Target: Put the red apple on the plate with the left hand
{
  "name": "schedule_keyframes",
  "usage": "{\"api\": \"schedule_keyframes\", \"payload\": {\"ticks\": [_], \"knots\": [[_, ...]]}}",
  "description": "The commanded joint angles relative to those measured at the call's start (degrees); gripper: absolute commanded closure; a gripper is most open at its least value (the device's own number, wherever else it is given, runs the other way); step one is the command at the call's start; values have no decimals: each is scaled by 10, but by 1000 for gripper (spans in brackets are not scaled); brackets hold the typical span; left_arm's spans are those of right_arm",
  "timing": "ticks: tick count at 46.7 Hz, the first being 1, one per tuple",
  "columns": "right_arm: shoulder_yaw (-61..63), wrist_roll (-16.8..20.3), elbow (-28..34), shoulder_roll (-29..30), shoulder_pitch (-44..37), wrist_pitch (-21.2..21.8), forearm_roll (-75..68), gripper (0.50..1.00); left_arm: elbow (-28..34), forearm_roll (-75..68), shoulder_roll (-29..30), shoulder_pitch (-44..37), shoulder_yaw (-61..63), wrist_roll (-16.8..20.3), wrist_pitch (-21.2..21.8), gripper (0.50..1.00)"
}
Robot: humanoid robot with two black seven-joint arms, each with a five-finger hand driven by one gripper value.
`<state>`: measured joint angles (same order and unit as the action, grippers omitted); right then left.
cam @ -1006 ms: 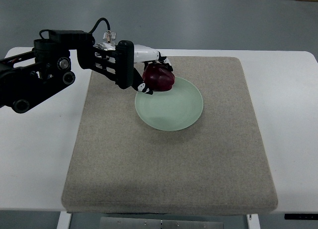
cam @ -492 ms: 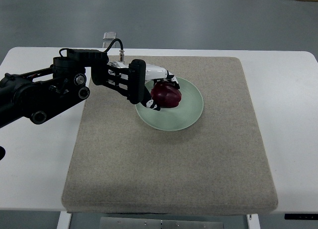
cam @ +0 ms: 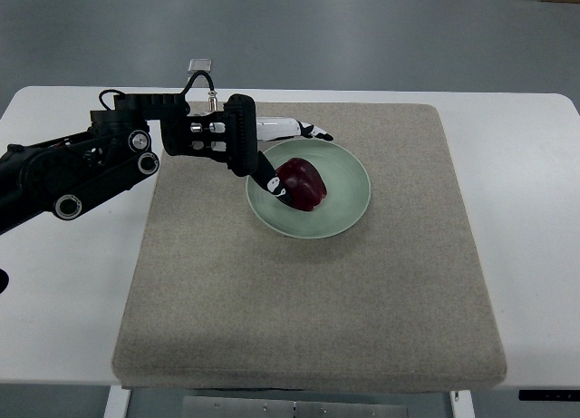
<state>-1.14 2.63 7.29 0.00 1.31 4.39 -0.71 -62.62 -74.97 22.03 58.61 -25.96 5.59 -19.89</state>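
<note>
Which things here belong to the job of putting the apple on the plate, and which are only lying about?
Belonging to the job:
- red apple, lying in the plate
- green plate
- left robot hand, fingers spread beside the apple

Only lying about:
- grey mat
- white table
- small clear object at the table's far edge

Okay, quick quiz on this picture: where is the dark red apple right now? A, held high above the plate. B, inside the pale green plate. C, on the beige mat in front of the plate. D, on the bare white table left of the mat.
B: the dark red apple sits inside the pale green round plate, with the left hand opened around its left side, fingers spread.
</note>
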Motion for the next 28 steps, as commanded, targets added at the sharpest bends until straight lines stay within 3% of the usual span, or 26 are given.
{"api": "schedule_keyframes", "payload": {"ticks": [1, 11, 21, 28], "knots": [[0, 0, 0, 0, 0, 0, 0, 572, 1, 74, 6, 2, -1, -1, 13, 506], [0, 0, 0, 0, 0, 0, 0, 572, 15, 241, 50, 5, -35, -11, 46, 506], [0, 0, 0, 0, 0, 0, 0, 572, 127, 404, 45, 5, -107, -32, 57, 506], [0, 0, 0, 0, 0, 0, 0, 572, 160, 532, 49, 6, -120, -51, 50, 504]]}}
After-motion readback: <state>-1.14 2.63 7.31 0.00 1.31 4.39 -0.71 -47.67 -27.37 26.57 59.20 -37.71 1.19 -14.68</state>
